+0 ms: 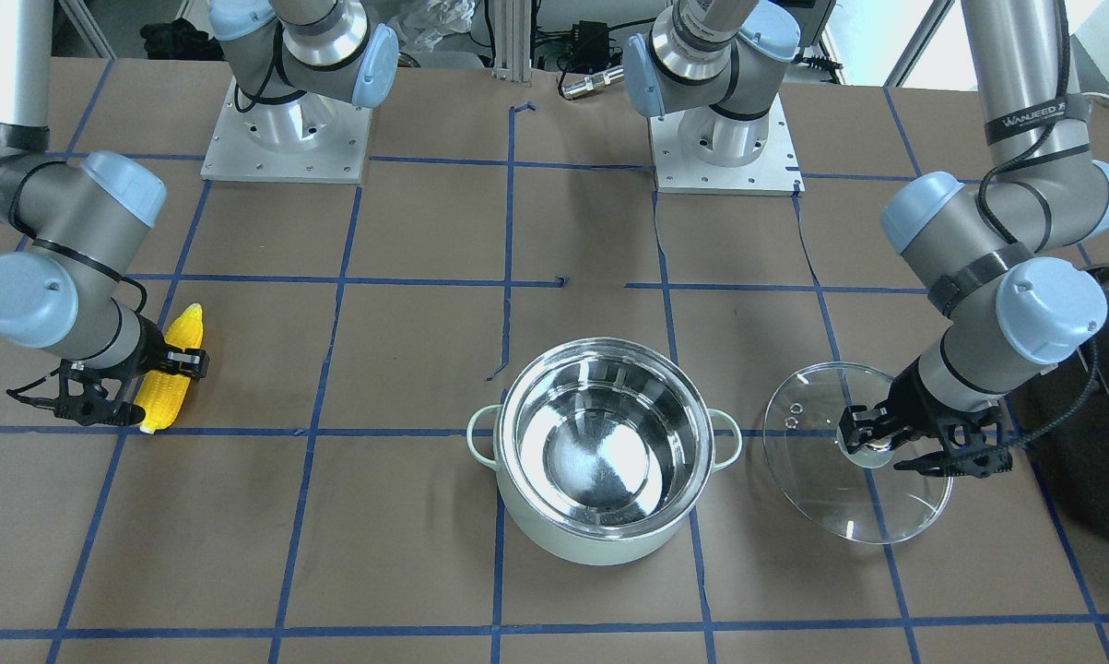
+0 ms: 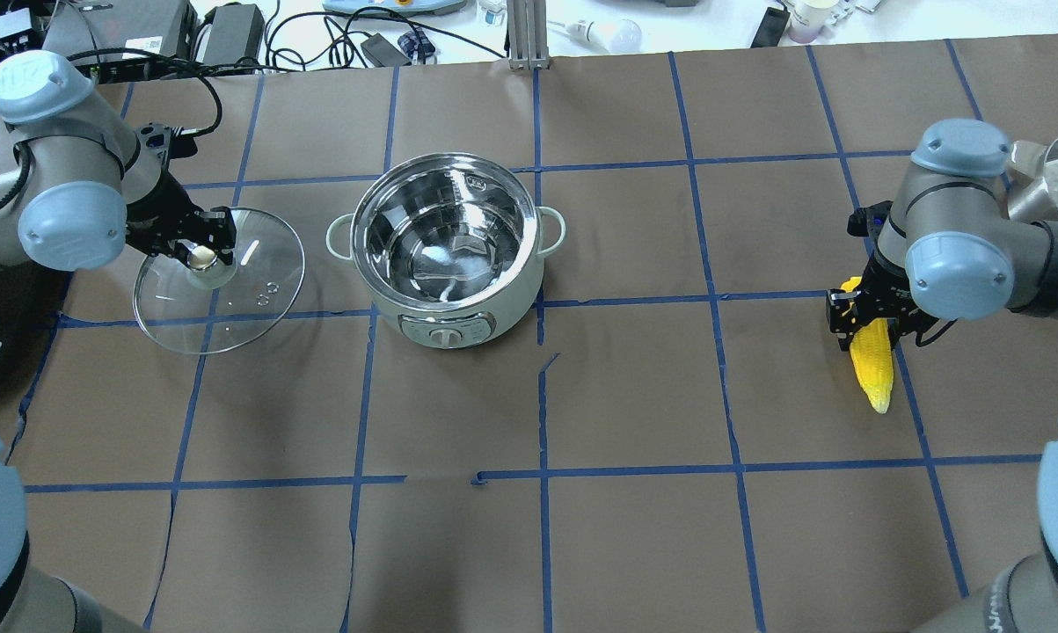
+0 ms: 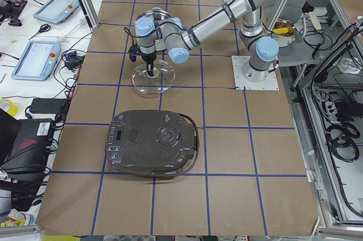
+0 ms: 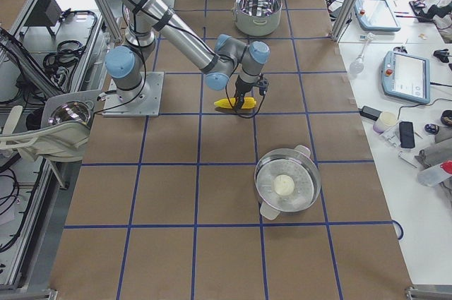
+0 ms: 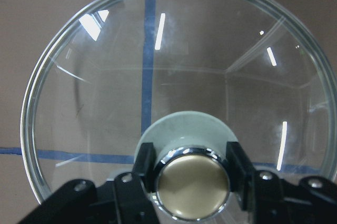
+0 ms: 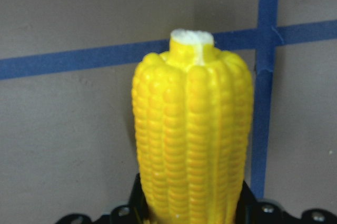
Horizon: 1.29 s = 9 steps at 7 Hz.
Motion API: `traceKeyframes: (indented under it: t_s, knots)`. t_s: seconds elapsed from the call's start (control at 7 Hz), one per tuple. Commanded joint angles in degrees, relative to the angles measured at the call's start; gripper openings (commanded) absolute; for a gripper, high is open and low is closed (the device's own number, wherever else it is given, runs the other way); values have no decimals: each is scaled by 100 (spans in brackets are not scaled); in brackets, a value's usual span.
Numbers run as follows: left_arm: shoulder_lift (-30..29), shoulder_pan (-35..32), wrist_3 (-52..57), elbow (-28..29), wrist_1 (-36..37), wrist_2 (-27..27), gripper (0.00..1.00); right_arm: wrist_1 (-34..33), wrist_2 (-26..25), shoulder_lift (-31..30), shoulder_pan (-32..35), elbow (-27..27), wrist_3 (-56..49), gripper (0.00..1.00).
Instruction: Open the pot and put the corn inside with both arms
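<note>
"WANJEED" in white letters on the black strap around the left arm

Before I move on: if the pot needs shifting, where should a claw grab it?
Take a loop handle. The pot stands upright and open, its body looks too wide for a claw, but both handles jut out level from opposite sides. Come straight down and pinch the loop's outer bar; the thin rim is a likely fallback.
</note>
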Motion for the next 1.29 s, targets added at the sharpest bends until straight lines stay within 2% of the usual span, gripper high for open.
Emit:
traceKeyframes:
  t_s: [0.0, 0.14, 0.29, 0.43, 0.57, 0.71, 0.86, 1.0, 1.14]
  knots:
    - [-59, 105, 79, -447, 566, -34, 0, 53, -35, -109, 9, -61, 20, 0]
    - [-76, 105, 79, -501, 577, -25, 0, 88, -9, -327, 87, -217, 29, 0]
    - [-94, 105, 114, -484, 577, -8, 68, 193, 69, -364, 288, -489, 29, 0]
    - [-51, 105, 115, -423, 551, 1, 100, 403, 87, -364, 795, -874, 168, 0]
    - [98, 36, 132, -292, 385, 19, 100, 910, 88, -303, 1435, -1452, 944, 0]
    - [334, -43, 115, 92, -565, 19, 100, 1489, 244, -233, 1989, -2163, 1074, 0]
    - [624, -149, 123, 566, -1453, -25, 100, 1834, 672, -15, 2439, -2866, 1179, 0]
    - [975, -446, 2, 901, -2106, -25, 100, 2055, 694, 309, 2922, -3535, 1563, 0]
    - [1196, -857, -217, 1122, -2374, -16, 100, 2136, 694, 687, 3353, -4124, 1837, 0]
